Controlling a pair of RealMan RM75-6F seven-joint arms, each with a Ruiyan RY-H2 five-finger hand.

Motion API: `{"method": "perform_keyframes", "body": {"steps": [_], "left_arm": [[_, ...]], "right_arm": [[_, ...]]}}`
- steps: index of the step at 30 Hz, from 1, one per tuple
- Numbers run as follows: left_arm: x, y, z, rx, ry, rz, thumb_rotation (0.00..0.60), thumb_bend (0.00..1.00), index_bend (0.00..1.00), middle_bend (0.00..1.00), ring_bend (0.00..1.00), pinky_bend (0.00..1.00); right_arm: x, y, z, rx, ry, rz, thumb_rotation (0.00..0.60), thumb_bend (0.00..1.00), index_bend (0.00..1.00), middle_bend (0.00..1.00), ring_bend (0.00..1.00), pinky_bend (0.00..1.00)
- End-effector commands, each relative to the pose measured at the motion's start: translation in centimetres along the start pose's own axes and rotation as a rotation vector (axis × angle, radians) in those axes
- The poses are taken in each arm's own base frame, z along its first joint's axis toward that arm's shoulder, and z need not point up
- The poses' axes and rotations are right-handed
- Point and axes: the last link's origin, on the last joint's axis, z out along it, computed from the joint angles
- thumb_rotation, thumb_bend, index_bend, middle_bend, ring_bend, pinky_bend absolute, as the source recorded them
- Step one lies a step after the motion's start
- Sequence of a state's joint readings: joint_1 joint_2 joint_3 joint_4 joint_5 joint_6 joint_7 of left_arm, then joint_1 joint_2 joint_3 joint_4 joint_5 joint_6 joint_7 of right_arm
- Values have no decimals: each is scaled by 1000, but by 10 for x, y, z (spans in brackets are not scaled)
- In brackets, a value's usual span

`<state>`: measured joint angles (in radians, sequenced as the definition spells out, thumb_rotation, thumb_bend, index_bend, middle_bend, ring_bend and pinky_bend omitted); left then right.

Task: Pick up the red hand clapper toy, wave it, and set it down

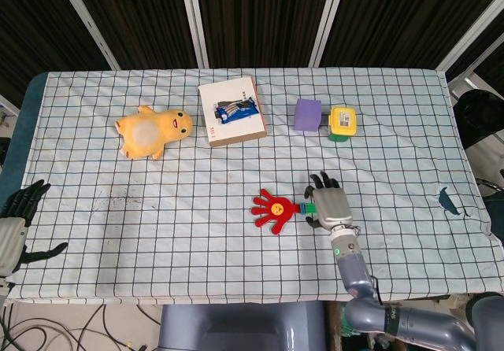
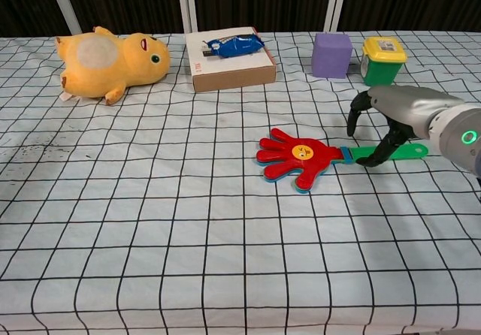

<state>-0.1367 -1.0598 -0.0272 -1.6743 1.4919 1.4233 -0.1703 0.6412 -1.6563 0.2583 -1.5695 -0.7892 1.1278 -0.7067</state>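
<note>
The red hand clapper toy (image 1: 273, 209) (image 2: 297, 156) lies flat on the checked tablecloth, palm to the left, with its green handle (image 2: 398, 152) pointing right. My right hand (image 1: 331, 203) (image 2: 394, 110) arches over that handle. One dark fingertip touches the near edge of the handle and another hangs clear beyond it, but the toy still rests on the cloth. My left hand (image 1: 17, 223) hangs off the table's left edge in the head view, fingers spread and holding nothing, far from the toy.
A yellow plush (image 1: 151, 131) (image 2: 105, 57) lies at the back left. A white box with a blue packet (image 1: 231, 112) (image 2: 231, 61), a purple cube (image 1: 308, 116) (image 2: 331, 54) and a yellow-lidded green tub (image 1: 342, 123) (image 2: 382, 58) stand along the back.
</note>
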Motion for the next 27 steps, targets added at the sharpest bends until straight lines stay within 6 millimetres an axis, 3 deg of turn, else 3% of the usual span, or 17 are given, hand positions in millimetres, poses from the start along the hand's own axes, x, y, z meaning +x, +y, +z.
{"method": "perform_keyframes", "body": {"steps": [1,27], "left_arm": [[0,0,0,2,-3,-3,600,0,0,0,0,0],[-1,1,0,8,-24,-23,600,0,0,0,0,0]], "right_arm": [[-3,-2,3,-6,-5,6,600,184,420,115,0,127],[-14,-15,11,-11,-33,10,600,272,475,117,0,128]]}}
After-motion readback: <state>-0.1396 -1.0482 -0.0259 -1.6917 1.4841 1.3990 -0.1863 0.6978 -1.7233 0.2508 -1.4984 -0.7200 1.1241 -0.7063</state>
